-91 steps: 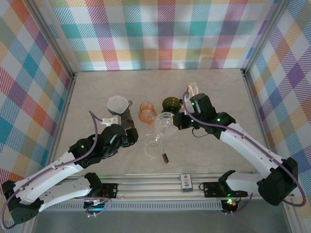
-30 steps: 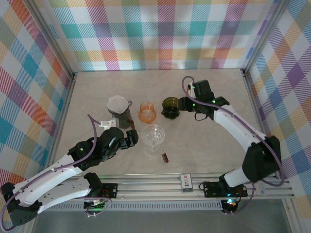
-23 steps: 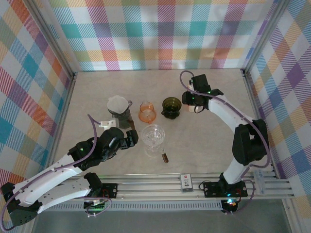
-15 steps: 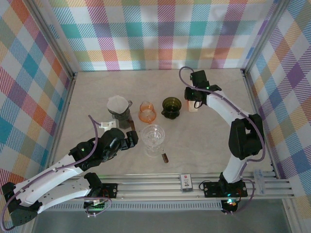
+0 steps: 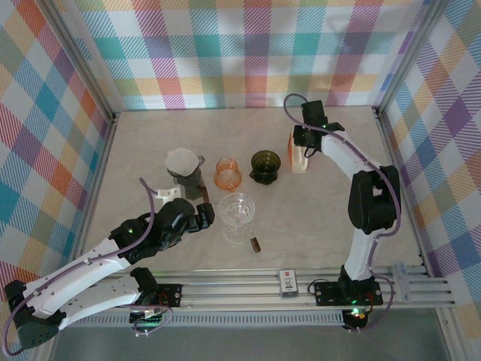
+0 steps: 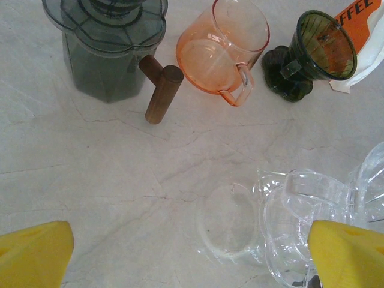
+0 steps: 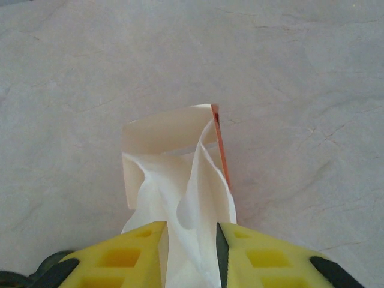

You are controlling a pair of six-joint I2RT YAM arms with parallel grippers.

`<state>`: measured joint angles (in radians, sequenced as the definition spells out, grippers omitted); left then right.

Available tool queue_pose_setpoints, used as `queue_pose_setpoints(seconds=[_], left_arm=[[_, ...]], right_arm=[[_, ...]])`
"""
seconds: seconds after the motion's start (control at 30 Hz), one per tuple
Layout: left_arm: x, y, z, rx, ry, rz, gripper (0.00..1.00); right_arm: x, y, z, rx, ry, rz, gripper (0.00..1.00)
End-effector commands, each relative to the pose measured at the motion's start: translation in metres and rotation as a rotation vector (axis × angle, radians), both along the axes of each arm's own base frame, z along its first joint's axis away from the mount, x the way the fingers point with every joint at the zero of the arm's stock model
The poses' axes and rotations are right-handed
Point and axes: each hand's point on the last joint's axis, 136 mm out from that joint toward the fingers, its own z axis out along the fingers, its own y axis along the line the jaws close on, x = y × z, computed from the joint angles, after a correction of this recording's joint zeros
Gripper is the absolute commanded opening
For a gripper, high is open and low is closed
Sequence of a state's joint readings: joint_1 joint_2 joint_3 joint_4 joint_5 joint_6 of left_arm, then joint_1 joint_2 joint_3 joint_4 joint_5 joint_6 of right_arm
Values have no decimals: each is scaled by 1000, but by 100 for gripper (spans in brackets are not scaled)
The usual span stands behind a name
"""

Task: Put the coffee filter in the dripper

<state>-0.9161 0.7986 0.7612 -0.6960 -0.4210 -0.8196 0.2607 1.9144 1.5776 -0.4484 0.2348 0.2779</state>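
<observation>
White coffee filters (image 7: 192,198) stick up out of a cream packet (image 7: 165,129) with an orange side, which lies at the back right (image 5: 298,159). My right gripper (image 7: 191,240) is part open around the filters, its yellow fingers (image 7: 120,255) not yet closed on the paper; from above it hangs over the packet (image 5: 301,147). A clear glass dripper (image 5: 237,210) sits mid-table on a glass server (image 6: 231,225). My left gripper (image 5: 197,218) is open beside the dripper (image 6: 312,210), holding nothing.
A row behind holds a grey dripper (image 5: 183,167) with a white filter in it and a wooden handle, an orange glass mug (image 5: 228,173) and a dark green dripper (image 5: 264,165). The server's brown wooden handle sticks out at its front. Checked walls enclose the table.
My right arm left the clear dripper on the server, swung back and right to the filter packet, and is about to close on the filters. The left arm barely moved.
</observation>
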Motion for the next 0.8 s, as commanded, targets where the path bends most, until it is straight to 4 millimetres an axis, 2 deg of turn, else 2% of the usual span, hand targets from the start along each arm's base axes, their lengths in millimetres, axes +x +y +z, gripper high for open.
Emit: queue_pose_setpoints(seconds=[0.0,0.33,0.77], left_arm=[[2,-2,1,-7,-17,4,100],[2,-2,0,-7,-16,4,100],[1,-1,-1,-4,-14,6,100]], right_arm=[[9,0,5,20,-9,-17,30],[18,-1,-5,51,21,-41,30],[20,-6,-20,62,55,-65,23]])
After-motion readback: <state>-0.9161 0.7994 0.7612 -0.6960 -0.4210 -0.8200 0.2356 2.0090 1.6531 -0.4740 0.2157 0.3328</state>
